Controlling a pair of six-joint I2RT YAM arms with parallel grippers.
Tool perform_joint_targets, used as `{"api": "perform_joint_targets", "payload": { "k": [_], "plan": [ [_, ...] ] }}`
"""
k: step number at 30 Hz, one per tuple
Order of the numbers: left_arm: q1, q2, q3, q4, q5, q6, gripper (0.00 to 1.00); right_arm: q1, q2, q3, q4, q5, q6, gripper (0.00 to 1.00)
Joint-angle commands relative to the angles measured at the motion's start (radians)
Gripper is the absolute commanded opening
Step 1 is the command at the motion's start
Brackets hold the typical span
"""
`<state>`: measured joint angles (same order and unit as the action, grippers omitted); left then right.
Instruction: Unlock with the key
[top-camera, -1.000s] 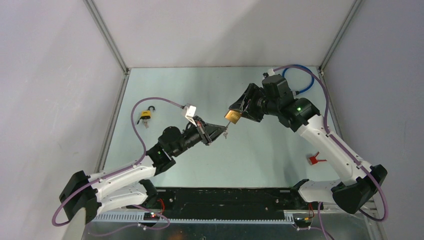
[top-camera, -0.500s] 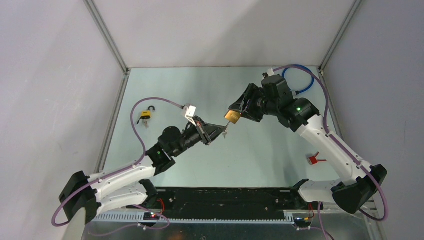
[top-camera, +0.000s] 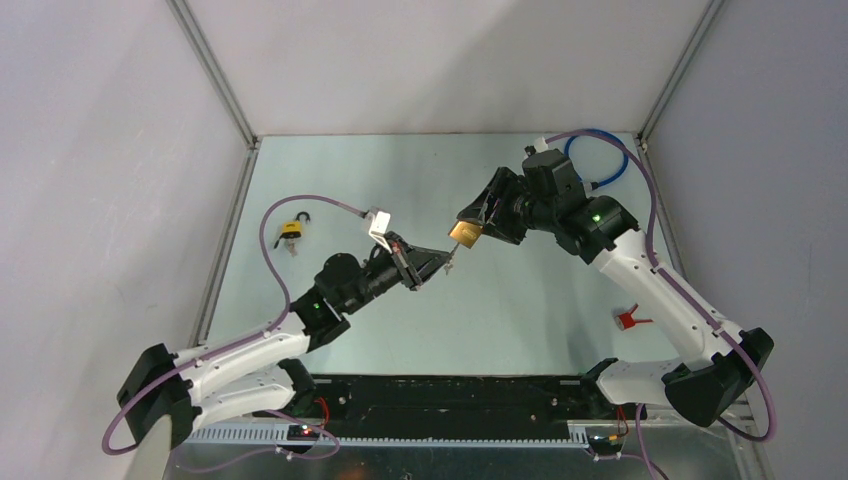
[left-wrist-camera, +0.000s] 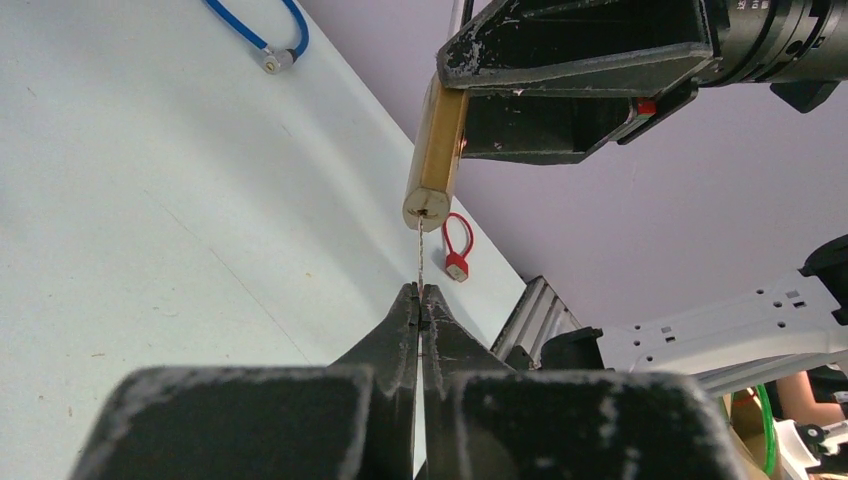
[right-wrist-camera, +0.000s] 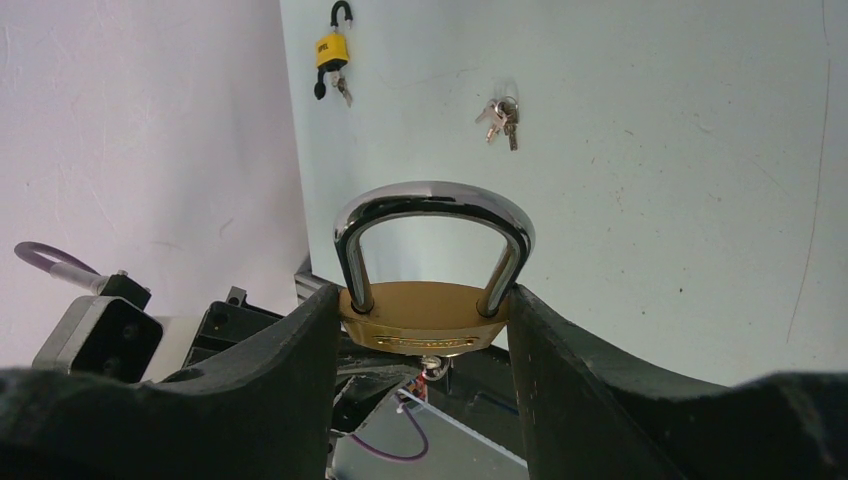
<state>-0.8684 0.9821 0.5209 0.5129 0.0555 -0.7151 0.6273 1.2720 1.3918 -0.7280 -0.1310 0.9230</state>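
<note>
While the top view makes it look like two arms just poking at each other mid-air over the middle of the counter (top-camera: 330, 180), the wrist cams tell you more. The right fingers (right-wrist-camera: 318, 340) are clamped on both sides of the brass padlock (right-wrist-camera: 425, 318), holding it up off the counter with the shackle (right-wrist-camera: 432, 200) seated in the body on both legs, so it's locked as far as I can see. The left fingers (left-wrist-camera: 408, 312) are pressed together, pinching the key (left-wrist-camera: 420, 256), and its thin blade runs straight up to the keyhole (left-wrist-camera: 426, 207) in the padlock's bottom face. The tip is right at the slot; how deep it sits, I can't tell. From above, the left fingers come at the padlock from about 8 o'clock and the right arm reaches in from 2 o'clock. Other stuff lying around: a small yellow padlock (top-camera: 291, 230) out at 10 o'clock by the left wall, a loose bunch of keys (right-wrist-camera: 500, 118) on the counter in the right wrist view, a red tag thing (top-camera: 629, 320) at 4 o'clock, and a blue cable loop (top-camera: 600, 160) in the 1 o'clock corner.
</note>
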Motion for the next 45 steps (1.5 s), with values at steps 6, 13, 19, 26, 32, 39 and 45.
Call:
{"api": "perform_joint_targets", "payload": {
  "k": [6,13,19,26,32,39,45],
  "plan": [
    [-0.012,-0.030,0.040,0.032,-0.022,0.028,0.00,0.008,-0.008,0.065,0.066,-0.001,0.006,0.00],
    [-0.014,-0.017,0.046,0.031,-0.034,0.025,0.00,0.008,-0.010,0.067,0.069,-0.005,0.009,0.00],
    [-0.015,0.006,0.059,0.019,-0.032,0.019,0.00,0.008,-0.008,0.069,0.069,-0.006,0.007,0.00],
    [-0.014,0.018,0.070,-0.002,-0.037,0.017,0.00,0.008,-0.009,0.072,0.068,-0.007,0.006,0.00],
    [-0.014,0.018,0.078,-0.015,-0.047,0.019,0.00,0.016,-0.007,0.075,0.068,-0.005,0.000,0.00],
    [-0.014,0.003,0.091,-0.023,-0.088,0.025,0.00,0.036,-0.001,0.075,0.069,-0.001,-0.008,0.00],
    [-0.014,-0.004,0.098,-0.023,-0.097,0.041,0.00,0.045,0.005,0.071,0.071,-0.028,-0.015,0.00]
  ]
}}
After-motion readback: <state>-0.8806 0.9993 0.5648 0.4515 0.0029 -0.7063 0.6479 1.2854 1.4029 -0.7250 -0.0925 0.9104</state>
